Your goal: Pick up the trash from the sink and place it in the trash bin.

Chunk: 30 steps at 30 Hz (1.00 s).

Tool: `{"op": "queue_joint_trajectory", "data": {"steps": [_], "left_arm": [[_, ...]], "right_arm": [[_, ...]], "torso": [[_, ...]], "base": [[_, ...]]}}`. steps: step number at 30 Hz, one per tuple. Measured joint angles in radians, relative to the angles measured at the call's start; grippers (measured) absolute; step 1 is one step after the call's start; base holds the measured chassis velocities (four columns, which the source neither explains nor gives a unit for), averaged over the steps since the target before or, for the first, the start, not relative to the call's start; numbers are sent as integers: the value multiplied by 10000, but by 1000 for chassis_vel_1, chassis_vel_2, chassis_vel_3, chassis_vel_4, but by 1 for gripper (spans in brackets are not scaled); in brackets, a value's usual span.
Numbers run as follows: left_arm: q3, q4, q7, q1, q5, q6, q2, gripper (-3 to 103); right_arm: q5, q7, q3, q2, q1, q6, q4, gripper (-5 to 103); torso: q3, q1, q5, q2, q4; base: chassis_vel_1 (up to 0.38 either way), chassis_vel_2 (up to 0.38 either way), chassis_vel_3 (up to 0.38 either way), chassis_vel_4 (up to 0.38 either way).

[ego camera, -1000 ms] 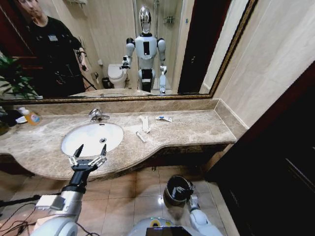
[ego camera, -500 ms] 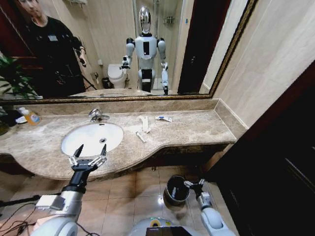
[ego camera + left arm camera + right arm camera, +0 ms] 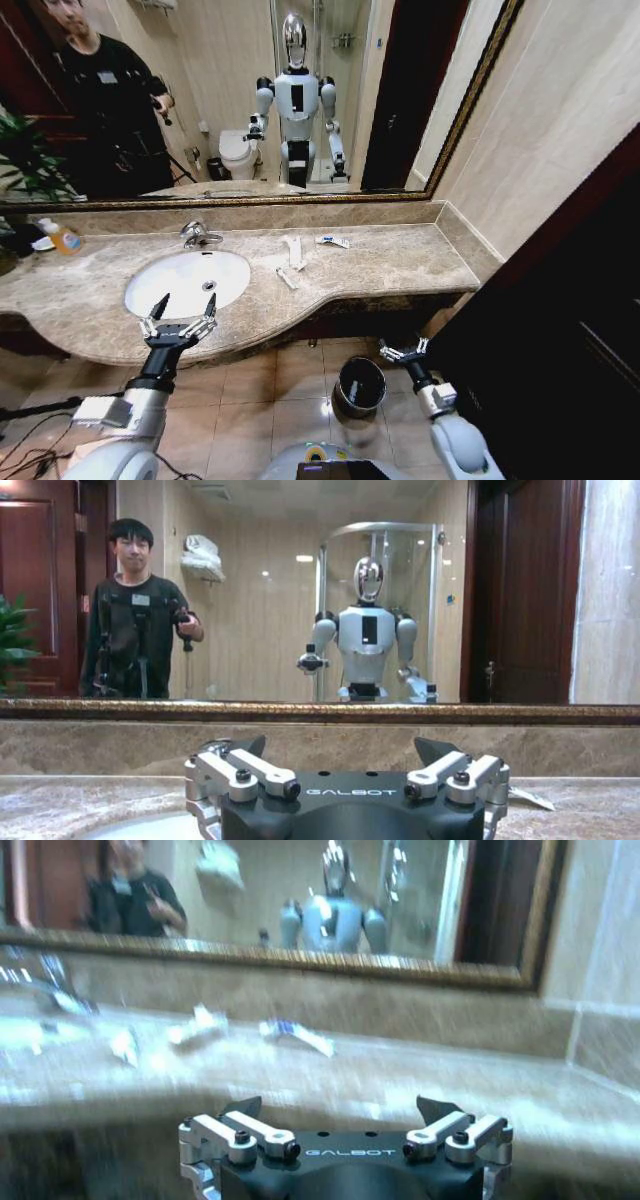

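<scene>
Left gripper (image 3: 182, 312): held wide open and empty at 6 o'clock of the oval white ceramic sink (image 3: 172, 287).
Right gripper (image 3: 404, 351): spread open, empty, at 2 o'clock of the dark round metal-rimmed trash bin (image 3: 360, 386).
White wrappers and tubes of trash (image 3: 293, 254): seen on the beige-brown marble counter (image 3: 390, 262), at 3 o'clock of the sink.

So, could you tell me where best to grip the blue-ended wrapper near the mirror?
Probably across its narrow middle, from above: the blue-ended wrapper lies flat on the marble counter, long axis roughly left-right, apart from the other pieces.

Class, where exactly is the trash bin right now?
In the head view, the trash bin stands on the tiled floor below the marble counter, just left of the open right gripper.
</scene>
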Motion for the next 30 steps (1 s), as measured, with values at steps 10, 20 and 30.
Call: {"op": "queue_joint_trajectory", "data": {"steps": [10, 20, 30], "left_arm": [[-1, 0, 0, 0, 0, 0, 0, 100], [-1, 0, 0, 0, 0, 0, 0, 100], [0, 0, 0, 0, 0, 0, -1, 100]], "right_arm": [[-214, -291, -996, -294, 1829, -777, -216, 100], [707, -914, -1694, -1471, 3732, -2788, -607, 100], [1769, -1052, -2756, -2246, 5134, -4391, -931, 100]], "torso": [[1, 1, 3, 0, 1], [2, 2, 3, -1, 1], [1, 1, 2, -1, 1]], "base": [[0, 0, 0, 0], [0, 0, 0, 0], [0, 0, 0, 0]]}}
